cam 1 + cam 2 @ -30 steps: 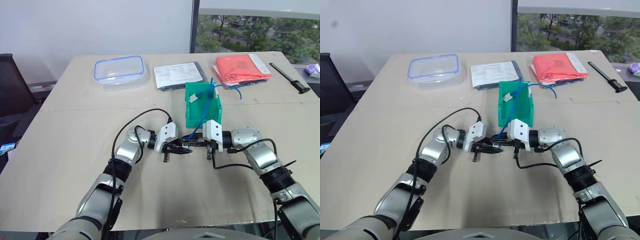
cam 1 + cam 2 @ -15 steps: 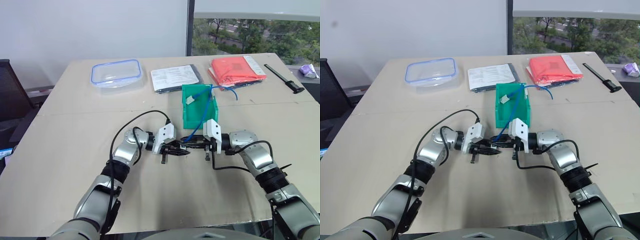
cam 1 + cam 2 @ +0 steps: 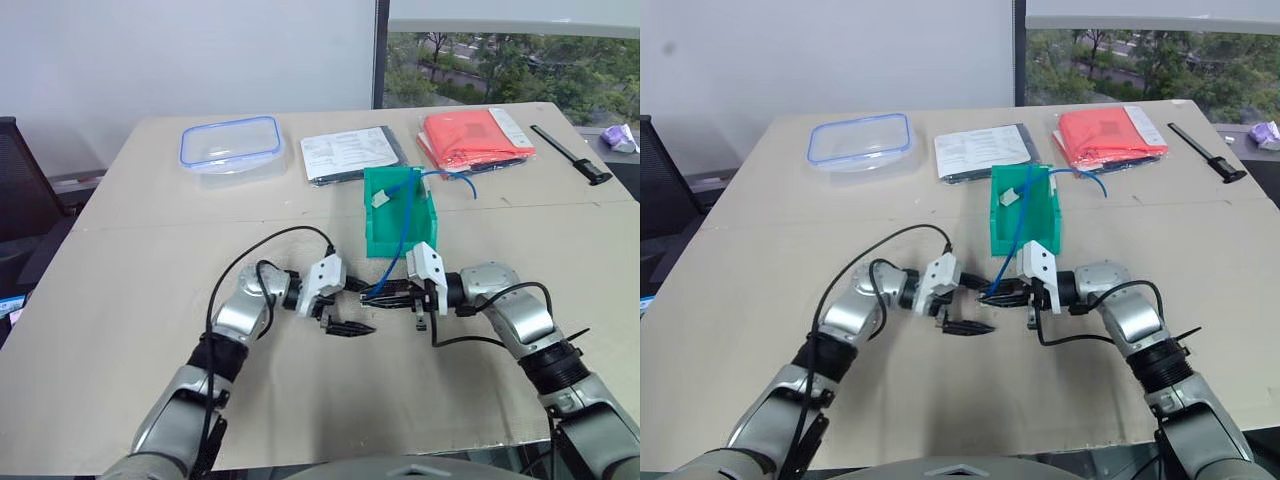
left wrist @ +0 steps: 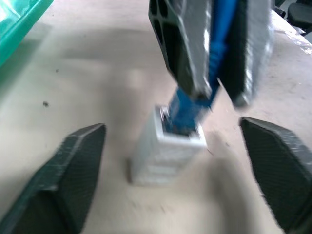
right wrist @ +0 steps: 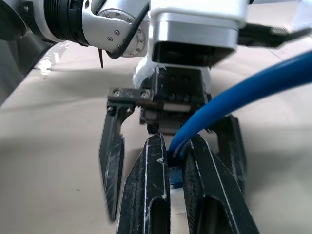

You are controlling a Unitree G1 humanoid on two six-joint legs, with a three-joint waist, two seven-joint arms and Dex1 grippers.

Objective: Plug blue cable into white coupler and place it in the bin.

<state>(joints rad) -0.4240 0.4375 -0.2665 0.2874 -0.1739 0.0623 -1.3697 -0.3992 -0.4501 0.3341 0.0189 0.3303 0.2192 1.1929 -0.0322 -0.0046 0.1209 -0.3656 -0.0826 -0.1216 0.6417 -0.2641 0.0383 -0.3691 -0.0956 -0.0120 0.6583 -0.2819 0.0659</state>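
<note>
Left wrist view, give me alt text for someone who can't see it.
A white coupler is held above the tan table with the blue cable plugged into its top, the right gripper shut on the cable just above. The left gripper's black fingers stand wide open on either side, touching nothing.

The bin (image 3: 400, 215) sits behind the white coupler (image 4: 168, 151), papers (image 3: 355, 153) beyond.

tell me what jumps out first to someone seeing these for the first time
The two grippers meeting at the table's middle: the right gripper pinches the blue cable, whose plug sits in the white coupler, while the left gripper stands wide open around the coupler. Just behind them is the green bin with the cable arching over it, and farther back a red folder and a clear box.
</note>
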